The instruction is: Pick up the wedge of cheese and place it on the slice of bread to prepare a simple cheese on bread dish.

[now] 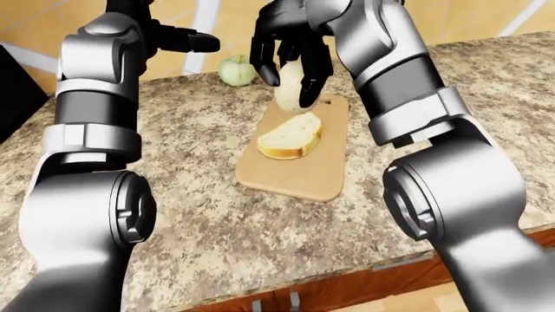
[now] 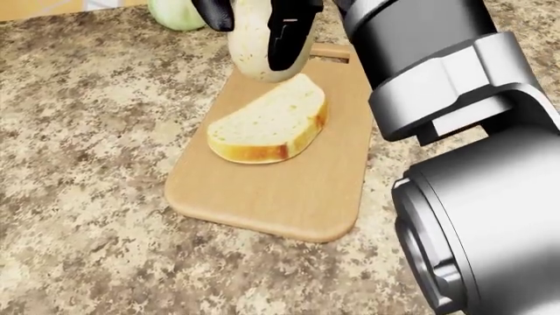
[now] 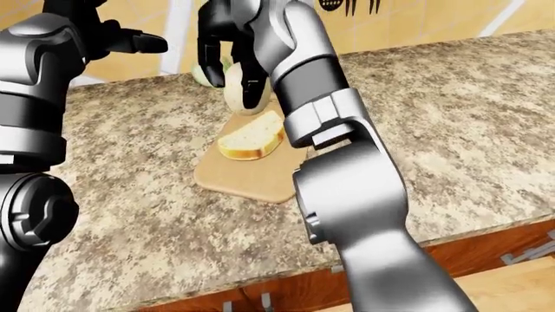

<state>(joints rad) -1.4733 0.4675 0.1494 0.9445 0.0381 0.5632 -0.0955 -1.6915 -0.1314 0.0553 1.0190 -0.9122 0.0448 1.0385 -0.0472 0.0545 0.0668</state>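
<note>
right robot hand (image 1: 291,58): your black fingers (image 1: 317,71) are clamped round the cheese (image 1: 292,94), which hangs just above the upper end of the bread, apart from it as far as the left-eye view shows.
cheese: pale, rounded, held upright; in the head view its lower end sits over the top edge of the slice.
bread (image 2: 267,123): one slice lying flat on the cutting board (image 2: 289,190), crust toward the view's bottom.
cutting board: wooden, flat on the speckled tabletop (image 2: 87,131).
left robot hand (image 1: 187,42): raised at the left-eye view's upper left, well apart from the board; you hold nothing there, fingers extended.
green fruit (image 1: 236,70): on the tabletop near the board's top.
</note>
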